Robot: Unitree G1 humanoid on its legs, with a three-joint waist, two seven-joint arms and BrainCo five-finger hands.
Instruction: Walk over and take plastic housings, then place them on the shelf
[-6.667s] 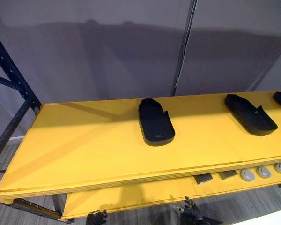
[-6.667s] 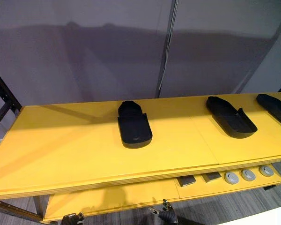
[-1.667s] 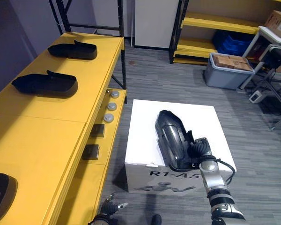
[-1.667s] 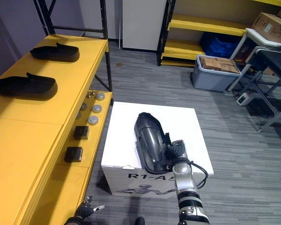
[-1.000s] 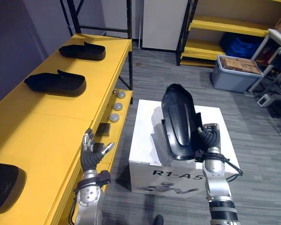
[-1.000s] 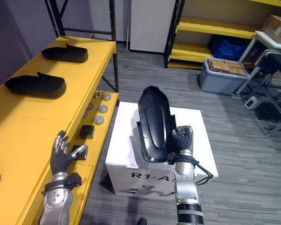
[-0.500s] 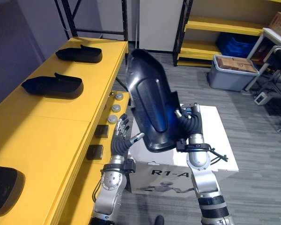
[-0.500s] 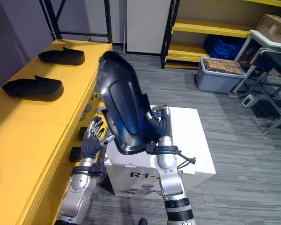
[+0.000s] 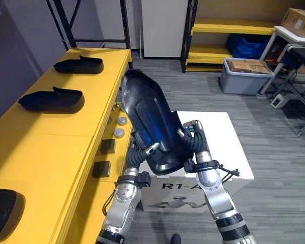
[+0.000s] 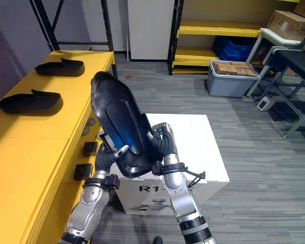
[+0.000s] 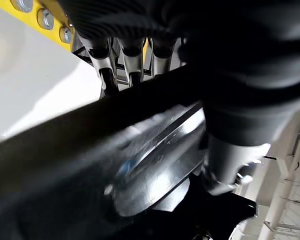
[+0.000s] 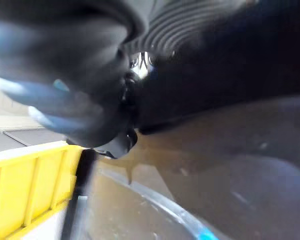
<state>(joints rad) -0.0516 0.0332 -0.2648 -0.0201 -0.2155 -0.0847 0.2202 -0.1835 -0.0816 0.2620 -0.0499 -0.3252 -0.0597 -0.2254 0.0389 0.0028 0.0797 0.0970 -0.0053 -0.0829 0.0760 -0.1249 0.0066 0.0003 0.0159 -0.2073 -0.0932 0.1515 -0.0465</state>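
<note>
Stiff, glossy housing (image 9: pixel 147 114) looks light but slippery; left hand (image 9: pixel 138 155) and right hand (image 9: pixel 193 147) fingers clasp its lower rim

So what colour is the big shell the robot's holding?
The housing is shiny black, best seen in the left eye view.

Glossy black plastic housing (image 9: pixel 153 122)
</note>
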